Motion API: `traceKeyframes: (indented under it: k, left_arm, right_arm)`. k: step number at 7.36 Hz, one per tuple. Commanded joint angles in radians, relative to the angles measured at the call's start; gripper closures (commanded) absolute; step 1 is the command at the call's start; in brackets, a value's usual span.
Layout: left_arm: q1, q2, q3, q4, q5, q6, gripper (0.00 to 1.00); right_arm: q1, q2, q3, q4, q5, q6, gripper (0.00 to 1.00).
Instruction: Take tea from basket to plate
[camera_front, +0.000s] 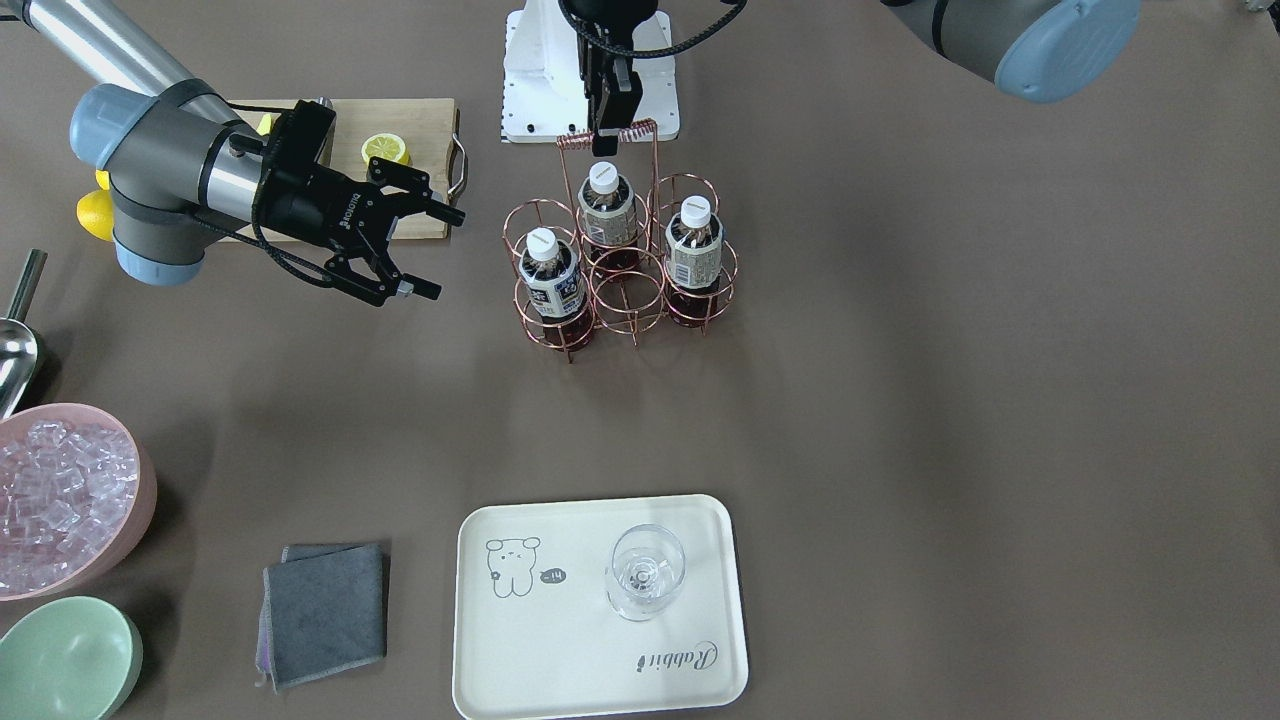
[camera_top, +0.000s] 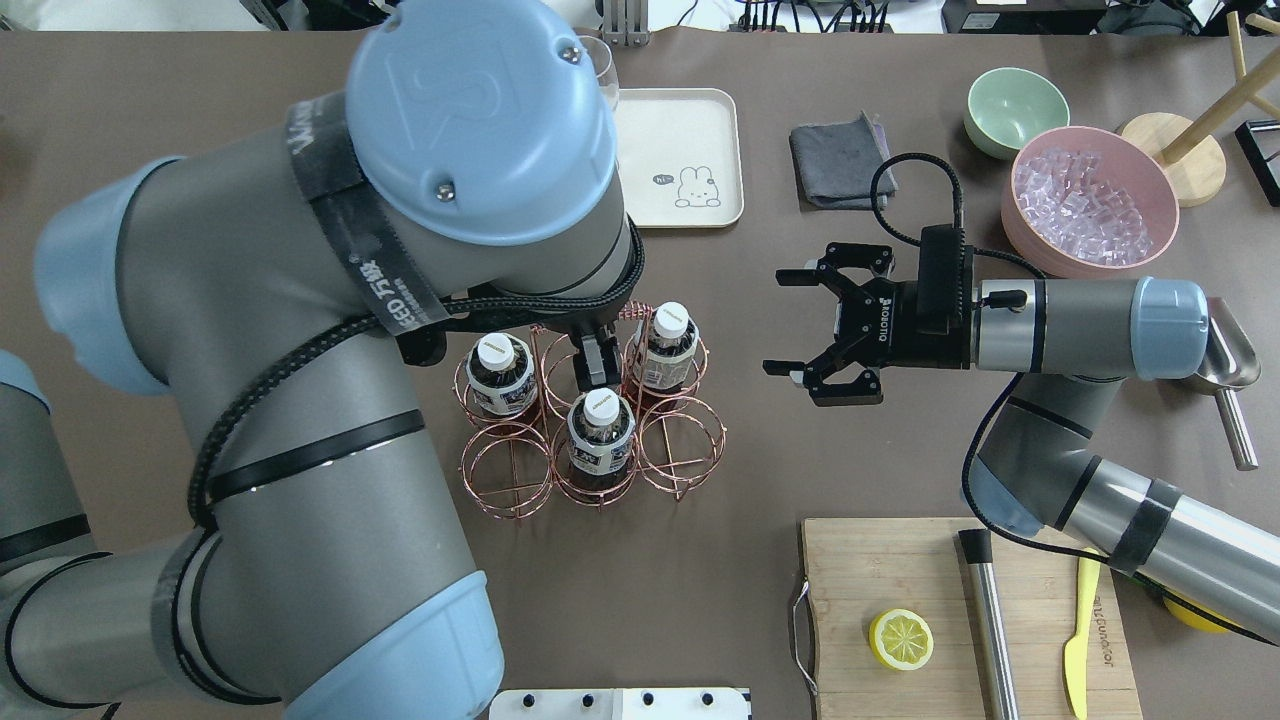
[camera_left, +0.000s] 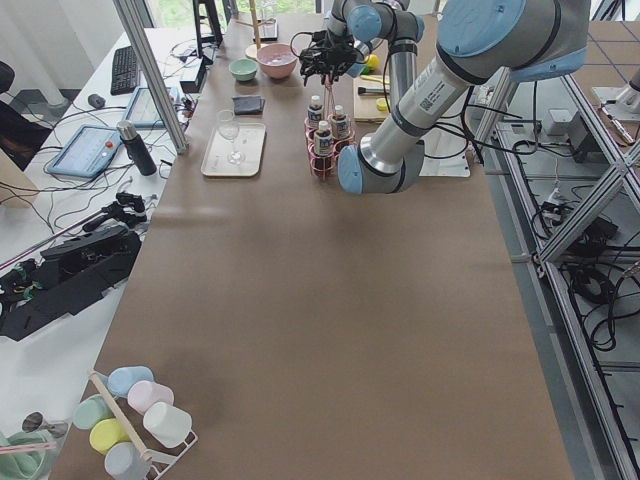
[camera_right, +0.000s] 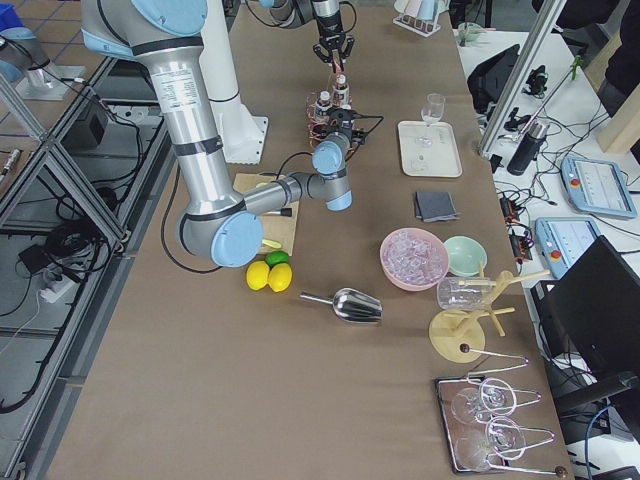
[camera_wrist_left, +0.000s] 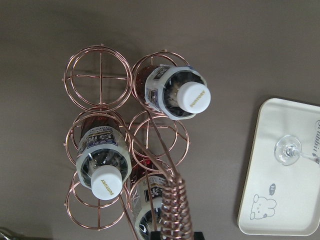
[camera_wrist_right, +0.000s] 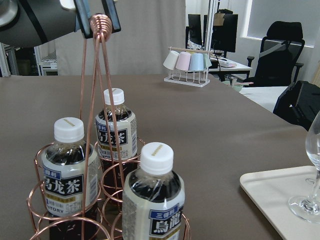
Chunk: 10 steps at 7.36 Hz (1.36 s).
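The copper wire basket (camera_front: 628, 295) stands at the table's middle and holds three tea bottles (camera_front: 553, 275) (camera_front: 607, 205) (camera_front: 694, 243) with white caps. My left gripper (camera_front: 608, 140) is shut on the basket's coiled handle (camera_wrist_right: 100, 22) from above. My right gripper (camera_top: 777, 323) is open and empty, level with the bottles, a short way to the side of the basket and pointing at it. The cream plate (camera_front: 560, 640) lies at the far side of the table with a clear stemmed glass (camera_front: 645, 572) standing on it.
A wooden cutting board (camera_top: 900, 570) with a lemon half (camera_top: 900, 638) lies under the right arm. A pink bowl of ice (camera_top: 1090, 200), a green bowl (camera_top: 1015, 108), a grey cloth (camera_top: 838, 160) and a metal scoop (camera_top: 1230, 365) are on the right side.
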Motion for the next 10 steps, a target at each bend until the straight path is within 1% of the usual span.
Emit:
traceKeyframes:
  k: [1, 3, 5, 6, 8, 10]
  left_arm:
    - [-0.011, 0.036, -0.060, 0.005, -0.004, 0.000, 1.00]
    - [-0.015, 0.042, -0.059, 0.005, -0.004, 0.000, 1.00]
    - [-0.018, 0.050, -0.059, 0.005, -0.004, 0.000, 1.00]
    - [-0.018, 0.050, -0.059, 0.005, -0.004, 0.000, 1.00]
    - [-0.018, 0.050, -0.059, 0.005, -0.004, 0.000, 1.00]
    - [-0.018, 0.051, -0.059, 0.006, -0.007, 0.000, 1.00]
  right_arm:
    - [-0.016, 0.035, -0.004, -0.004, -0.004, 0.007, 0.02]
    - [-0.030, 0.071, -0.010, -0.013, -0.007, 0.010, 0.02]
    - [-0.044, 0.113, -0.039, -0.016, -0.007, 0.012, 0.04]
    - [-0.050, 0.124, -0.041, -0.036, -0.009, 0.010, 0.06]
    - [-0.050, 0.160, -0.050, -0.068, -0.010, 0.010, 0.06]
    - [-0.050, 0.209, -0.096, -0.071, -0.033, 0.010, 0.06]
